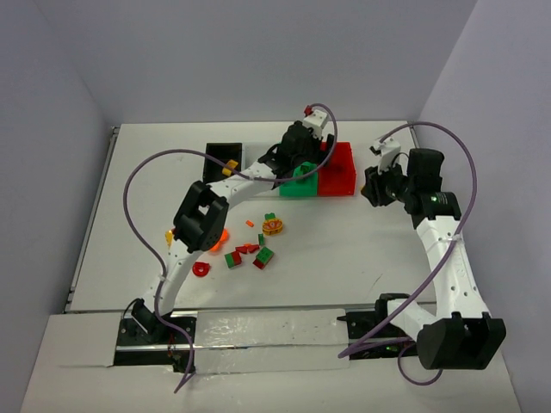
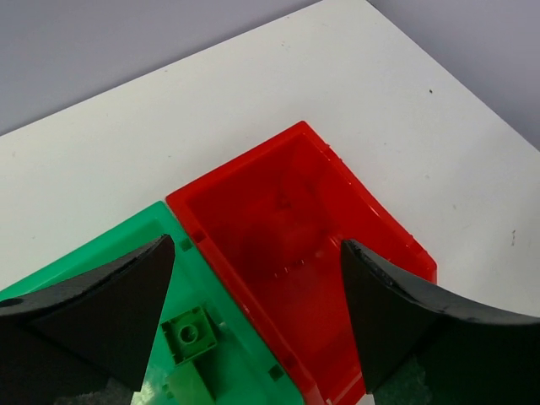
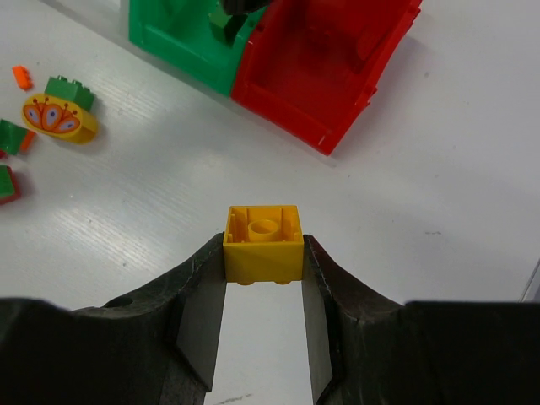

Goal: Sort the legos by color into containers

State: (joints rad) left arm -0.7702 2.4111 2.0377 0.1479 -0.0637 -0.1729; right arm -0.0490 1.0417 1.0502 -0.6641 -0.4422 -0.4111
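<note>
My left gripper (image 2: 257,253) stands open above the seam between the green bin (image 2: 245,371) and the red bin (image 2: 295,228), nothing between its fingers. A green brick (image 2: 192,333) lies in the green bin. The right gripper (image 3: 263,253) is shut on a yellow brick (image 3: 263,232), held above bare table to the right of the red bin (image 1: 340,168). The black bin (image 1: 219,155) stands left of the green bin (image 1: 300,184). Loose red and green legos (image 1: 250,254) lie mid-table.
A yellow round piece with an orange pattern (image 3: 59,118) and a green brick (image 3: 69,91) lie left of the right gripper. A red ring (image 1: 201,268) and an orange disc (image 1: 217,234) sit near the left arm. Purple cables loop over both arms.
</note>
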